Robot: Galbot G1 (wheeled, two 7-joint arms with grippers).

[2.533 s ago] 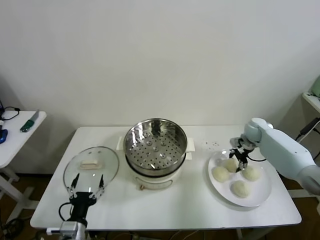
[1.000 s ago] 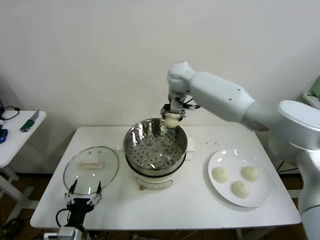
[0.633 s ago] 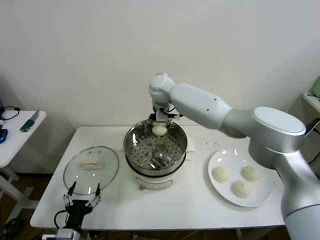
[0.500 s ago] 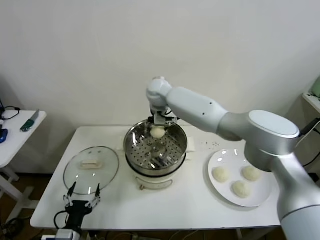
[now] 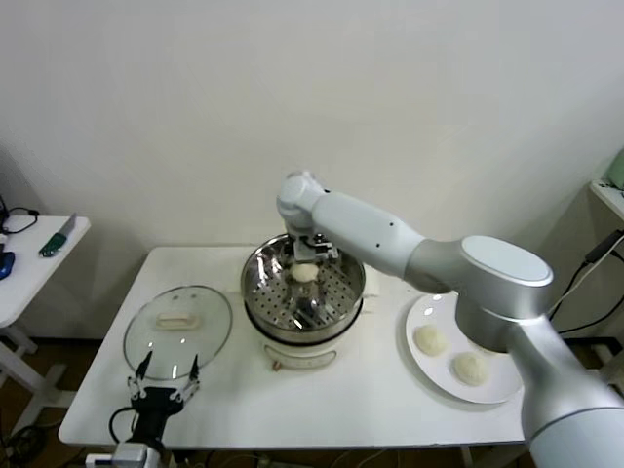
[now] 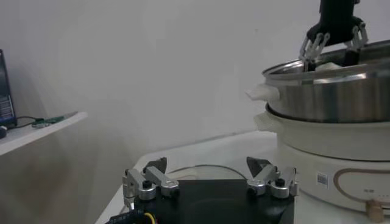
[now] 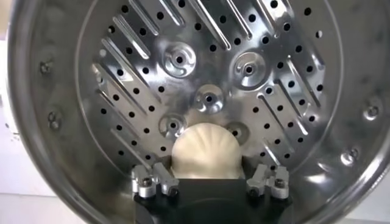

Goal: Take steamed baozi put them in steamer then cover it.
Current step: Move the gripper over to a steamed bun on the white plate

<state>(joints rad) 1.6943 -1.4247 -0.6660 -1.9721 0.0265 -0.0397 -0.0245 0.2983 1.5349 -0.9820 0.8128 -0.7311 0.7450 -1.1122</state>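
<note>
My right gripper (image 5: 306,261) reaches down into the steel steamer (image 5: 252,292) and is letting go of one cream-white baozi (image 5: 305,275). In the right wrist view the baozi (image 7: 206,152) fills the gap of the right gripper (image 7: 211,173), with the perforated bottom (image 7: 256,91) behind it. I cannot tell if it touches the bottom. Two baozi (image 5: 429,339) (image 5: 470,368) show on the white plate (image 5: 492,388); my right arm hides the rest of the plate. The glass cover (image 5: 178,330) lies flat left of the steamer. My left gripper (image 5: 168,367) waits open at the cover's near edge.
The steamer sits on a white pot base (image 5: 304,353) at the table's middle. A small side table (image 5: 39,255) with tools stands at far left. A shelf edge (image 5: 609,190) is at far right. My right arm stretches above the plate and the table's right half.
My right gripper took one baozi off the plate, carried it left over the steamer and has lowered it inside. The left gripper has stayed by the cover.
</note>
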